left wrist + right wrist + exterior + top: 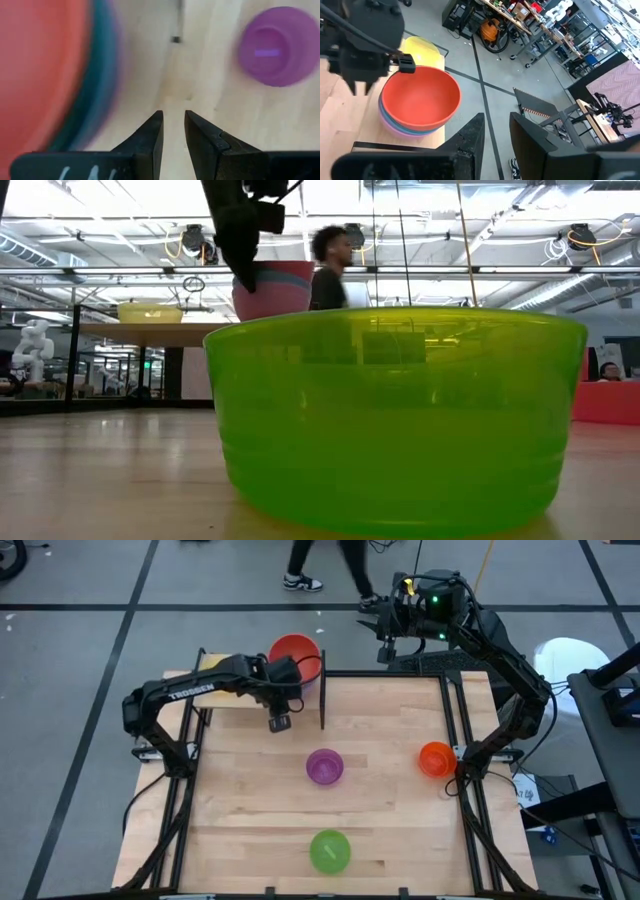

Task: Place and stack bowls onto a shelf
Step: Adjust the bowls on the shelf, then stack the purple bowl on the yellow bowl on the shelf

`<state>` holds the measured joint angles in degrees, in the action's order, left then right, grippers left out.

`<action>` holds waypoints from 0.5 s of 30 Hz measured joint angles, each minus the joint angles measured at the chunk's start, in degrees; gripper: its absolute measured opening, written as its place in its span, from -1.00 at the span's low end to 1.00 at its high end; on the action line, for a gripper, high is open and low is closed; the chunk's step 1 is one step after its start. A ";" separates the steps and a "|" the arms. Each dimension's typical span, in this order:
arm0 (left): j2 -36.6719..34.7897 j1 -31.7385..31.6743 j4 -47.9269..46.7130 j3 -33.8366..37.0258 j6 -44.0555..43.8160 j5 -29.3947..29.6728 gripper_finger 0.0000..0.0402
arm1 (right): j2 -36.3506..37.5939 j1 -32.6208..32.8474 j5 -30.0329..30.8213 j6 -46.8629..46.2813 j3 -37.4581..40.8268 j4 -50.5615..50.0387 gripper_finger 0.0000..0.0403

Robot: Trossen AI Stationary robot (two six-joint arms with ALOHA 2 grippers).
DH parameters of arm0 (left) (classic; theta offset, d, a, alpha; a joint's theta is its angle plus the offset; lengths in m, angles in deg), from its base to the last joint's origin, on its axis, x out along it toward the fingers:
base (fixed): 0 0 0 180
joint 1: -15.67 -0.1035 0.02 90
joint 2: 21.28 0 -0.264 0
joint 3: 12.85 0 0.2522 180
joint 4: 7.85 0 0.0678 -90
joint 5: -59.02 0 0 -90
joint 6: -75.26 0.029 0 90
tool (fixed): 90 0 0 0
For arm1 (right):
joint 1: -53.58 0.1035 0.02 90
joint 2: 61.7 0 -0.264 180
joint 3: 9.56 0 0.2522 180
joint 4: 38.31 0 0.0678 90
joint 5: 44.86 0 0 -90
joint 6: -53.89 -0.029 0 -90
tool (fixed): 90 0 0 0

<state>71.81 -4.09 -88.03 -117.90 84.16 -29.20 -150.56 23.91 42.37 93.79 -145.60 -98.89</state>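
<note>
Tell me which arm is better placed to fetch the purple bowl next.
Probably the left. Its tool hangs empty, slightly open, near the shelf, close to the purple bowl. The right tool is raised beyond the table's far edge, much farther away.

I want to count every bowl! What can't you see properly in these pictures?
- Stack under the red bowl: only rims show in the right wrist view; the left arm partly covers it in the high view.
- Yellow bowl: the red bowl hides part of it.
- Purple bowl and orange bowl: the green bowl fills the low view.
</note>
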 joint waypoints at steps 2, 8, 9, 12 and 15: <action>-1.32 0.93 -0.82 0.00 0.00 -0.54 -0.58 | 0.00 0.00 -0.02 0.00 0.00 -0.08 -0.58; -7.69 3.82 -1.85 -0.04 -3.09 -0.68 -0.58 | 0.00 -0.01 -0.05 -1.05 0.00 -0.88 -0.58; -9.47 4.26 -2.56 -0.05 -4.08 -0.70 -0.58 | 0.01 0.01 -0.22 -1.89 0.00 -2.25 -0.58; -14.50 5.84 -4.90 -0.11 -7.61 -0.43 -0.58 | 0.04 0.11 -0.37 -3.08 0.00 -8.84 -0.58; -18.34 7.55 -6.31 -0.11 -10.51 1.41 -0.58 | -0.29 0.89 -0.40 -4.18 0.00 -16.15 -0.58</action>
<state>53.47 3.45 -94.34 -118.01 73.65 -27.79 -150.85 24.80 41.97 89.61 -145.60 -115.04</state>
